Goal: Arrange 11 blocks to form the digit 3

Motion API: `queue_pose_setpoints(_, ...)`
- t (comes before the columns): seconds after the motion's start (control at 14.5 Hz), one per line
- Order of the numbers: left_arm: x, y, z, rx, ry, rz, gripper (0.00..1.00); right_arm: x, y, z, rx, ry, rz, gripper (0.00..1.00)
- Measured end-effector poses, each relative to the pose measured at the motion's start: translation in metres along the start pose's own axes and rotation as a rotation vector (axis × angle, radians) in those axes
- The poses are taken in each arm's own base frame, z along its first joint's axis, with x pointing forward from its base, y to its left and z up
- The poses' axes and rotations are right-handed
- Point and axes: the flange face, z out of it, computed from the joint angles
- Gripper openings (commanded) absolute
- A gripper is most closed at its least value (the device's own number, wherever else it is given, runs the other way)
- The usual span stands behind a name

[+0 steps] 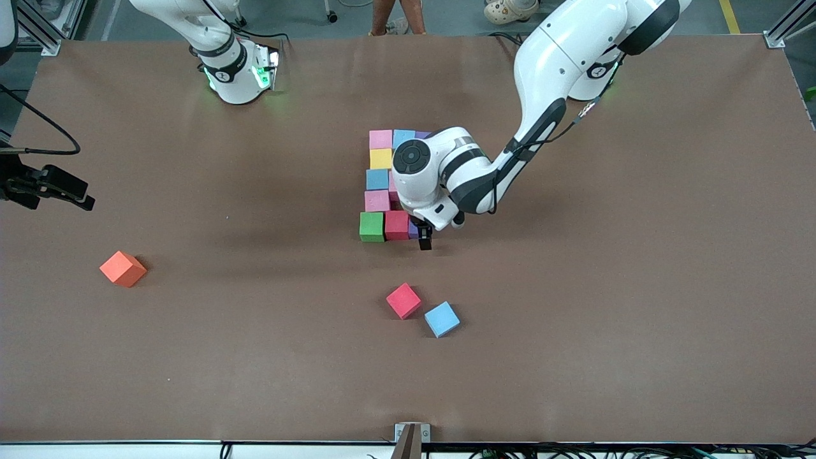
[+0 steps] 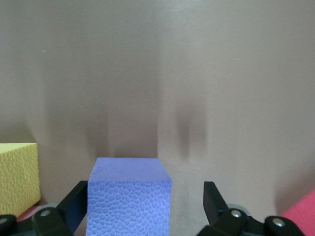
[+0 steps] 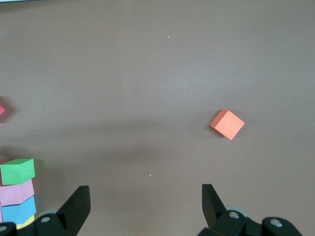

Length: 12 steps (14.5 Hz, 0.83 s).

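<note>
The multicoloured figure of blocks stands mid-table: pink (image 1: pixel 380 139), light blue (image 1: pixel 403 137), purple (image 1: pixel 422 134), yellow (image 1: pixel 381 158), light blue (image 1: pixel 377 179), pink (image 1: pixel 377 201), green (image 1: pixel 371 226) and red (image 1: pixel 396 225). The left arm hides its other blocks. My left gripper (image 1: pixel 424 239) is down at the nearest row, open around a purple block (image 2: pixel 129 196). The block touches one finger and stands apart from the other. My right gripper (image 3: pixel 145 194) is open and empty. It waits high over bare table between the figure and the orange cube.
A loose red cube (image 1: pixel 403 300) and a loose light blue cube (image 1: pixel 442 319) lie nearer the front camera than the figure. An orange cube (image 1: pixel 123 268) lies toward the right arm's end. A yellow block (image 2: pixel 17 177) shows beside the purple one.
</note>
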Motion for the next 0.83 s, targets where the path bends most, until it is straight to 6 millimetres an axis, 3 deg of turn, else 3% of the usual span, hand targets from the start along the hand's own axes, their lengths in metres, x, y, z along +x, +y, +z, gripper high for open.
queue_pose_setpoints(0.62,0.003,0.008,-0.07,-0.034,0.004,0.204,1.0,0.0,0.0,0.0,0.0,0.0,0.0,1.0)
queue_pose_setpoints(0.83,0.036,0.035,-0.102,-0.013,-0.01,0.367,1.0,0.0,0.0,0.0,0.0,0.001,0.0,1.0)
